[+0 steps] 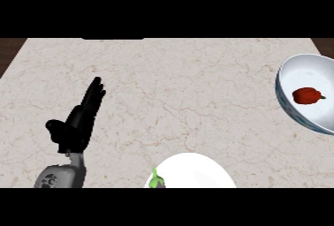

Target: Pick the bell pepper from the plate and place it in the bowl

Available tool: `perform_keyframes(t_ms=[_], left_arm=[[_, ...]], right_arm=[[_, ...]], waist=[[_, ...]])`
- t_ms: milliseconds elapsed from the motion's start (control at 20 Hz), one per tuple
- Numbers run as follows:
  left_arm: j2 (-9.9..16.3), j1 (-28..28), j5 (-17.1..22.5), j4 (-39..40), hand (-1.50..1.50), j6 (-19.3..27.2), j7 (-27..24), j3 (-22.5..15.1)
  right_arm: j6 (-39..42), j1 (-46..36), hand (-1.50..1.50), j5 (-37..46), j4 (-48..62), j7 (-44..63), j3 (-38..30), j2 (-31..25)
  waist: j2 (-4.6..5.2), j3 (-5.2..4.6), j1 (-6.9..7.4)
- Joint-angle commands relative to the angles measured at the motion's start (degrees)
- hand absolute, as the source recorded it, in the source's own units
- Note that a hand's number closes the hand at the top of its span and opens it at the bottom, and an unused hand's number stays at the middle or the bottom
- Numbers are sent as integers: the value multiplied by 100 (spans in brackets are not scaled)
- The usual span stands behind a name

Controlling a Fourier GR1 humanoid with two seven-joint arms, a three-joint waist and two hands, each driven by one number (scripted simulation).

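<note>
The red pepper (pixel 307 95) lies inside the white bowl (pixel 295 73), which sits on the bench (pixel 195 88) up and to the right of the plate (pixel 192 170). My left robot hand (pixel 75 126) rests to the left of the plate, well apart from it, fingers straight and together, holding nothing. Something small and green (pixel 157 180) shows at the plate's left rim; I cannot tell what it is.

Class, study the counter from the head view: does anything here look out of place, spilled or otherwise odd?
Nothing is spilled or damaged. The red bell pepper lies inside the white bowl at the right edge. A small green item sits at the rim of the white plate; what it is cannot be told. The left hand rests open.
</note>
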Motion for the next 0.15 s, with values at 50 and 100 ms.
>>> perform_keyframes(t_ms=[50,100], left_arm=[[122,404,233,-463,0,-227,63,84],[105,124,127,66,0,-183,-185,149]], right_arm=[[399,374,-150,-208,-31,-219,-74,-259],[210,436,-150,-167,-15,-382,10,-46]], waist=[[-1,0,24],[5,0,13]])
